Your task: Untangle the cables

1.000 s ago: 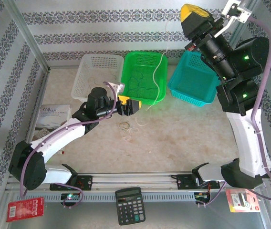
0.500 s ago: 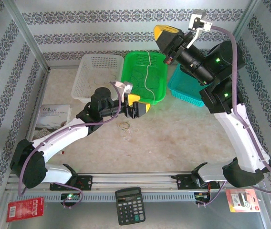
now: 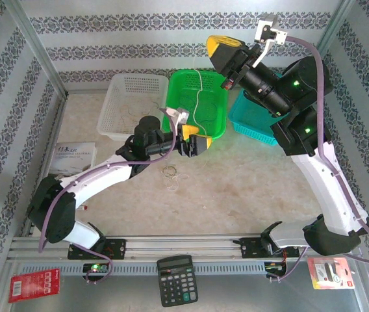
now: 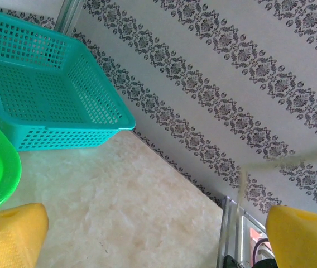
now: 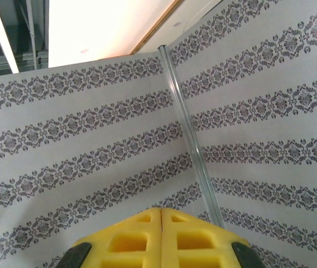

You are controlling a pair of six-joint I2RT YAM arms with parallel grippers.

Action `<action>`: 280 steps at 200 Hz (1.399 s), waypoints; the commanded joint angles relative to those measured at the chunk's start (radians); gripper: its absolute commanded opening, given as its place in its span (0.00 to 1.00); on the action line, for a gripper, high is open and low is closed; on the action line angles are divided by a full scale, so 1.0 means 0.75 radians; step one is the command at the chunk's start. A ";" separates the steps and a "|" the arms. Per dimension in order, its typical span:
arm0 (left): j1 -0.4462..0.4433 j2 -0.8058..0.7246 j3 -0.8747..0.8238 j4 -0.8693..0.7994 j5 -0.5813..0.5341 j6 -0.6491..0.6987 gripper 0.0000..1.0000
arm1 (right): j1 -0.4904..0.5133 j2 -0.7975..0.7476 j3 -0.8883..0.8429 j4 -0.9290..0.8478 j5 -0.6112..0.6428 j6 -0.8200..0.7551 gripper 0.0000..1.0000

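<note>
Right gripper [image 3: 222,49] is raised high over the far side of the table [image 3: 249,188]. In the right wrist view its yellow pads [image 5: 142,240] are pressed flat together, with only a seam between them, and it faces the patterned wall. In the top view a whitish cable [image 3: 199,97] hangs as a thin line from just below that gripper down over the green basket [image 3: 216,127]. The pinch point itself is too small to see.

Left gripper [image 3: 196,144] is well above the table, just in front of the green basket's near rim. Its jaws are spread wide, with one yellow pad at each bottom corner of the left wrist view [image 4: 155,237] and bare table between them. A faint blurred strand near the right pad can't be made out.

Cable loops [image 3: 171,177], tan and whitish, lie on the table just near-left of the left gripper, not touching it. Dark thin strands [image 3: 188,107] lie inside the green basket. A few pale loops [image 3: 130,112] are in the white basket [image 3: 116,84].

The teal basket [image 3: 253,122] sits right of the green one, partly under the right arm. Booklet [image 3: 71,156] is at the left edge, calculator [image 3: 176,279] on the near rail.
</note>
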 commanded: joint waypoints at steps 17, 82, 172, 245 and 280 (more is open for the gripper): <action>-0.033 0.046 0.042 0.179 0.044 -0.059 0.74 | 0.022 -0.026 0.031 0.044 -0.020 0.002 0.00; -0.032 -0.071 0.008 0.132 -0.031 -0.042 0.00 | -0.137 -0.253 -0.315 0.054 0.082 -0.049 0.00; -0.029 -0.159 0.198 -0.003 -0.157 -0.084 0.00 | -0.286 -0.705 -1.379 0.299 0.085 0.150 0.00; -0.029 -0.055 0.342 0.024 -0.148 -0.192 0.00 | -0.092 -0.703 -1.709 0.601 -0.020 0.096 0.00; -0.029 -0.032 0.346 0.050 -0.153 -0.233 0.00 | -0.002 -0.638 -1.644 0.632 0.005 0.028 0.00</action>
